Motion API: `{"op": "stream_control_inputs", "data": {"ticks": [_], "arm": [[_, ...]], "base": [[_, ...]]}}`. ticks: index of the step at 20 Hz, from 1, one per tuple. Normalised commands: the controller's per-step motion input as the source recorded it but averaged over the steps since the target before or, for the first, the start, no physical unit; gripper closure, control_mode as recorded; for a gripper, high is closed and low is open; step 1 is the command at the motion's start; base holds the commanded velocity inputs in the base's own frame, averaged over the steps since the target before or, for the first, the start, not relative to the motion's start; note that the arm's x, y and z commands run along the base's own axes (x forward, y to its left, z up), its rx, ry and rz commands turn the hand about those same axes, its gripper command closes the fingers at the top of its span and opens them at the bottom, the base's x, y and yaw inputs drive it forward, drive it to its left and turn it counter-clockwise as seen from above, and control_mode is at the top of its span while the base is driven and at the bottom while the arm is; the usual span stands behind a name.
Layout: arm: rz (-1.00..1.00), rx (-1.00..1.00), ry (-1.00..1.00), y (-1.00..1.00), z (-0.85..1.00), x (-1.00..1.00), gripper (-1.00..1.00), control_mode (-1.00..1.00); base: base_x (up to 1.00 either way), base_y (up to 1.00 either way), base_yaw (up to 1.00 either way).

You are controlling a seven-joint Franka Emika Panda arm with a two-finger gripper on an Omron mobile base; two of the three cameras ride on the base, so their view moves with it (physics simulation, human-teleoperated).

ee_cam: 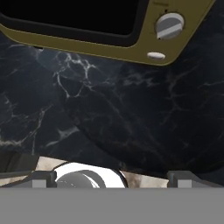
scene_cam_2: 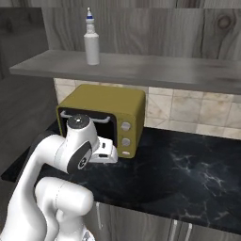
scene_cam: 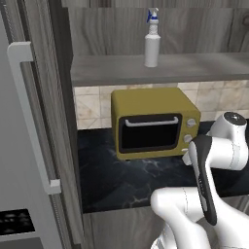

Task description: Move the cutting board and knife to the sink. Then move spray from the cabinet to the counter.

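Observation:
The white spray (scene_cam: 151, 41) with its blue-and-white nozzle stands upright on the shelf of the grey wood-grain cabinet (scene_cam: 194, 68); it is also the spray (scene_cam_2: 91, 43) at the shelf's left end in the right base view. My gripper (ee_cam: 111, 178) is open with nothing between its fingers. It hangs low over the black counter (ee_cam: 131, 109), just in front of the yellow oven's lower right corner, far below the spray. The gripper (scene_cam_2: 108, 154) sits by the oven's front. The cutting board, the knife and the sink are out of view.
A yellow toaster oven (scene_cam: 153, 121) stands on the counter (scene_cam: 126, 180) under the shelf, against the tiled wall. A grey fridge with a long handle (scene_cam: 29, 116) fills the left side. Bare counter (scene_cam_2: 188, 174) stretches to the oven's right.

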Motion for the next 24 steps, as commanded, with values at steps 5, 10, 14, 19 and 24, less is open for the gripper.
{"op": "stream_control_inputs", "data": {"ticks": [5, 10, 14, 19, 24], "arm": [[0.0, 0.0, 0.0, 0.0, 0.0, 0.0, -1.0, 1.0], [0.0, 0.0, 0.0, 0.0, 0.0, 0.0, -1.0, 1.0], [0.0, 0.0, 0.0, 0.0, 0.0, 0.0, -1.0, 1.0], [0.02, 0.0, -0.07, 0.05, 0.07, 0.0, -1.0, -1.0], [0.01, 0.01, -0.16, 0.07, 0.23, 0.0, -1.0, -1.0]], "base": [[0.0, 0.0, 0.0], [0.0, 0.0, 0.0], [0.0, 0.01, 0.01], [0.0, 0.02, 0.0], [0.0, 0.0, 0.0]]}}
